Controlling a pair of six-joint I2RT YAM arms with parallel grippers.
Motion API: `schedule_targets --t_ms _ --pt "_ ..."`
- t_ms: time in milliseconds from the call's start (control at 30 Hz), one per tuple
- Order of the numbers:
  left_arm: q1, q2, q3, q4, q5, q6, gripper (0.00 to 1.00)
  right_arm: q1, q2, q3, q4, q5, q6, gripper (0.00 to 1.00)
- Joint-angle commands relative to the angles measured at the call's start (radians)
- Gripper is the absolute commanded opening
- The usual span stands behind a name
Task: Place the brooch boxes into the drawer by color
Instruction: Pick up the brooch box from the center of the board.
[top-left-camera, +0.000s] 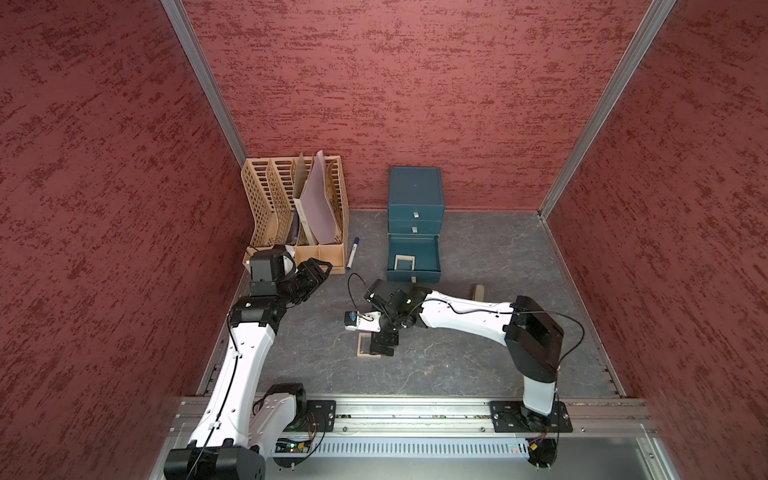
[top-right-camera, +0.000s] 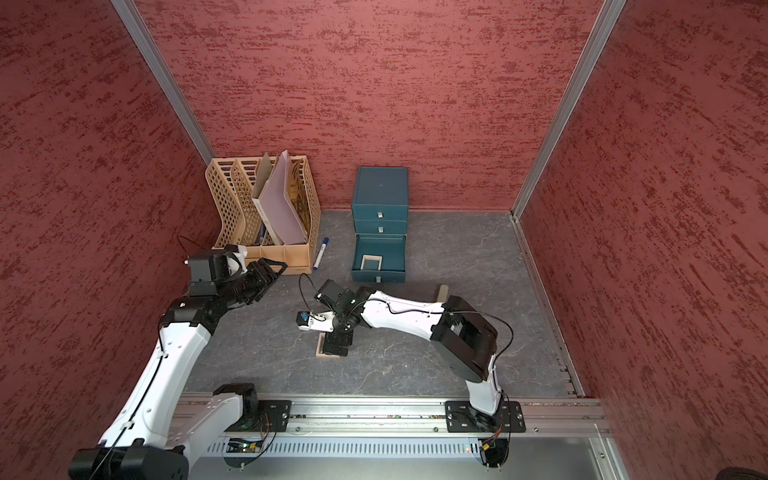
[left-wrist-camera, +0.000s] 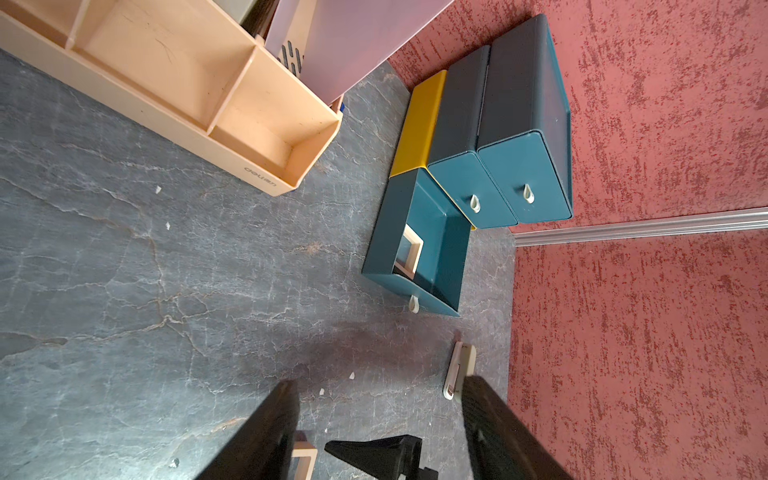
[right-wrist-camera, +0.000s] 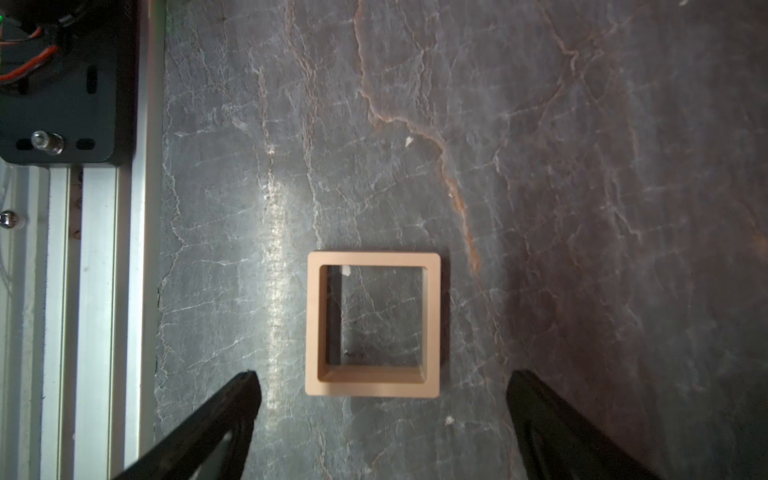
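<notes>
Right wrist view: right gripper (right-wrist-camera: 381, 376) released, black jaws spread wide either side of a brooch box (right-wrist-camera: 372, 324), no contact. This one is a flat square pinkish-beige frame with rounded corners and a clear window. It lies flat on the dark grey veined stone-look table (right-wrist-camera: 582, 208), centre-near. Left gripper (left-wrist-camera: 378, 382) spread too, empty, near the tan slotted file rack (top-left-camera: 299, 208) at far left. Second box (top-left-camera: 405, 262), same colour, lies in the open bottom drawer (top-left-camera: 430, 249) of the teal chest (top-left-camera: 415, 191), far centre; upper two drawers closed. Blue-capped marker (top-left-camera: 353, 251) lies between rack and chest. Beige bar (top-left-camera: 478, 290), right of the drawer, is partly hidden by the right arm (top-left-camera: 465, 316). Count: 2 boxes seen, 3 drawers, 1 marker, 1 bar.
</notes>
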Motion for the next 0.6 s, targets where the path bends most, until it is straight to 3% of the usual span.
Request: schedule_targets --t_ms 0,567 --pt "0.018 -0.016 0.017 -0.015 0.017 0.017 0.66 0.021 0.030 0.026 0.003 0.025 -0.035 0.99" --pt "0.046 -0.019 0.040 -0.031 0.032 0.025 0.66 0.043 0.138 0.100 -0.046 0.088 -0.026 0.99"
